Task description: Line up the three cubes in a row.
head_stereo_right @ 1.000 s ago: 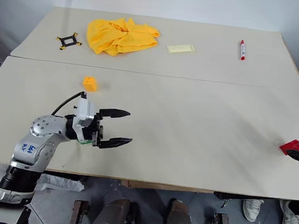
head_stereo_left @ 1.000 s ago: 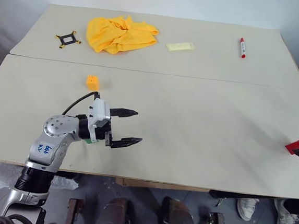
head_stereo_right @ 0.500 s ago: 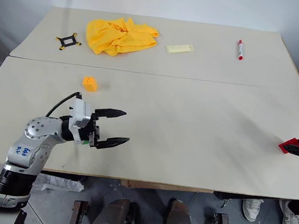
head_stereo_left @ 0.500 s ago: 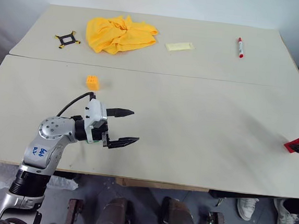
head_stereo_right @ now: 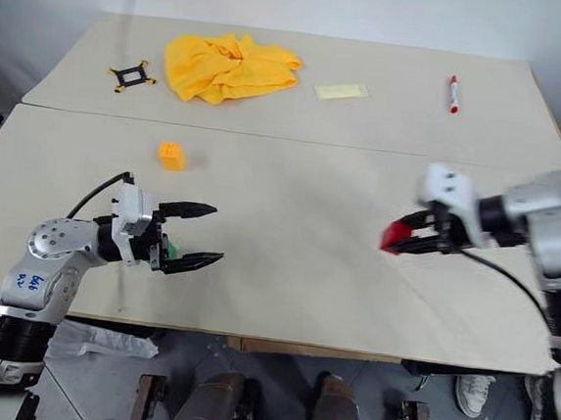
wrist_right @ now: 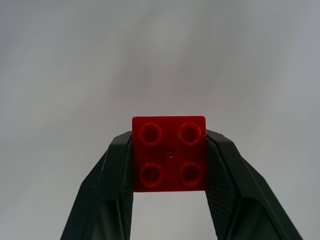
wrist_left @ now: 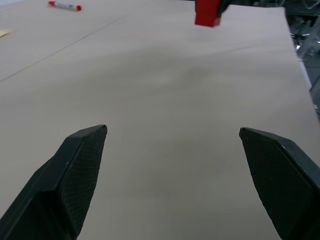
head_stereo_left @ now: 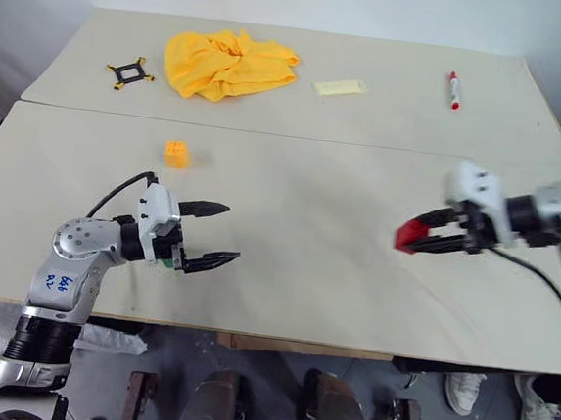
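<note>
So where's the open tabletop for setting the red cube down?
The right gripper holds the red cube. A wide bare stretch lies between it and the open left gripper. Beside the orange-yellow cube is also free. Clutter sits along the far edge: yellow cloth, marker.

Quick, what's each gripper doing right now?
Left gripper: open, empty.
Right gripper: closed on the red cube.

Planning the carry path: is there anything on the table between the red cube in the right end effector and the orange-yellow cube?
Nothing: in the left eye view only bare table lies between the red cube and the orange-yellow cube.
</note>
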